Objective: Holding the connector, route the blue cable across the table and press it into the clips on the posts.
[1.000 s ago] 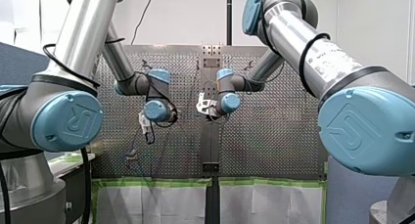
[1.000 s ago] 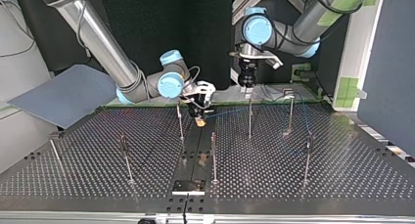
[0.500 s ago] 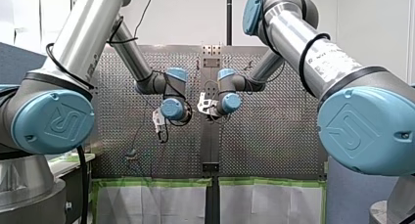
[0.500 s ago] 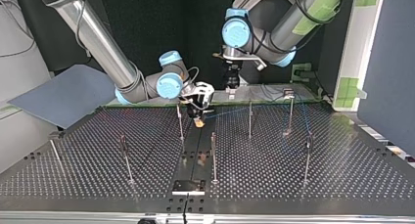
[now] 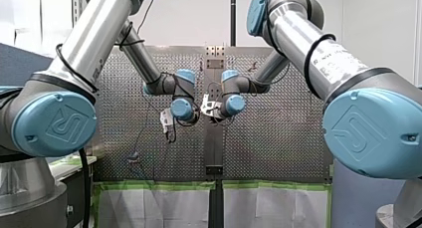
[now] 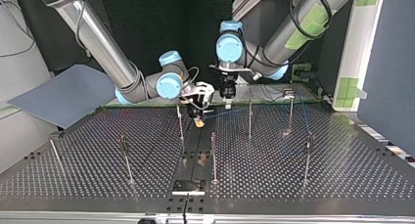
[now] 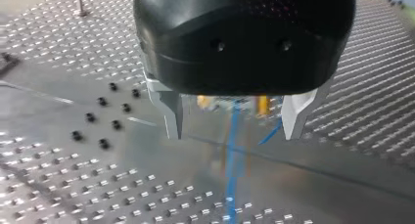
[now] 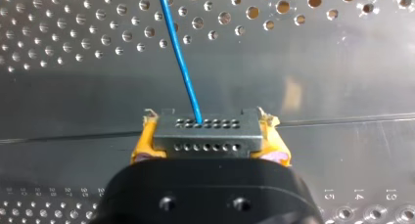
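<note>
Jaws are too small to be judged in the front view. The left gripper (image 5: 169,132) is seen hanging just beside the right gripper (image 5: 208,111), over the perforated table (image 5: 278,138). The connector cannot be made out from this side.

Across the table, in the top view, the connector (image 6: 199,122) is shown as a pale block held at the tip of the right gripper (image 6: 198,112), just above the table (image 6: 293,180). The blue cable (image 6: 230,111) is seen leading away from the connector toward the view's right. One post (image 6: 180,121) stands just beside the connector and another post (image 6: 250,119) stands farther along the cable. The left gripper (image 6: 228,93) is placed behind the connector and apart from it.

Through the left wrist view, the metal fingers (image 7: 173,116) of the left gripper (image 7: 232,135) are seen spread wide with nothing gripped. The cable (image 7: 231,160) is seen passing below the gap between them.

Through the right wrist view, the right gripper (image 8: 206,142) is shown clamped on the connector (image 8: 205,128), with yellow pads (image 8: 142,146) pressed against both its ends. The cable (image 8: 178,53) is seen leaving a hole in the connector's face and running ahead over the table (image 8: 318,77).
</note>
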`<state>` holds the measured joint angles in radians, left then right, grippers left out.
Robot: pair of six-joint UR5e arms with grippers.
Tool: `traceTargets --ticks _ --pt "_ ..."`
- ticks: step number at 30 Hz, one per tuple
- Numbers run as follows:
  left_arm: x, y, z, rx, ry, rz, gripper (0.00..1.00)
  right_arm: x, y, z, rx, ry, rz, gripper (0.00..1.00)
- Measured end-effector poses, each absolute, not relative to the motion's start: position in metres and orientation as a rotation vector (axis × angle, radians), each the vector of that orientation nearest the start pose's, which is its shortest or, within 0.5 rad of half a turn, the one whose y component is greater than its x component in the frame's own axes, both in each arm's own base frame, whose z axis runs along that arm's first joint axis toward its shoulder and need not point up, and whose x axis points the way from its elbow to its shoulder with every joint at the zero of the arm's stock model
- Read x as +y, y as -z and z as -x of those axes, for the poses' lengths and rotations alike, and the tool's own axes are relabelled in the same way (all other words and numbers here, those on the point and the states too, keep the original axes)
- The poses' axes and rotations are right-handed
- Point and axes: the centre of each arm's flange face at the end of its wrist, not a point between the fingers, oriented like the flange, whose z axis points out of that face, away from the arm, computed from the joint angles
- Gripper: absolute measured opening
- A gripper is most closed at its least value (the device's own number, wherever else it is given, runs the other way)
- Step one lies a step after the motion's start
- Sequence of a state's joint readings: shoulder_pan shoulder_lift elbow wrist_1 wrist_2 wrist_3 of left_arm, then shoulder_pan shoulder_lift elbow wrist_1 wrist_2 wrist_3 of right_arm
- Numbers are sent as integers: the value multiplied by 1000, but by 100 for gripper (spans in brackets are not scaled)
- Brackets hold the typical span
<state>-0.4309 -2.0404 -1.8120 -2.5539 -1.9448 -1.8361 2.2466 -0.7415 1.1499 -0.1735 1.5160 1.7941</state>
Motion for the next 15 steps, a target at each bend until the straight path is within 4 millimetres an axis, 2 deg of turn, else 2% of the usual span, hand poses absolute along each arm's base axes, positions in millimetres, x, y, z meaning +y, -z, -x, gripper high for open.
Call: traceTargets --ticks 7,9,15 --pt "-320 -195 -504 1635 214 165 100 -496 -174 -575 1435 2114 2408 0" --pt "-317 -193 -507 1643 212 164 100 -496 -174 -575 1436 2114 2407 0" --pt "-310 -169 -510 1707 195 152 100 -497 -174 -575 1438 2114 2405 0"
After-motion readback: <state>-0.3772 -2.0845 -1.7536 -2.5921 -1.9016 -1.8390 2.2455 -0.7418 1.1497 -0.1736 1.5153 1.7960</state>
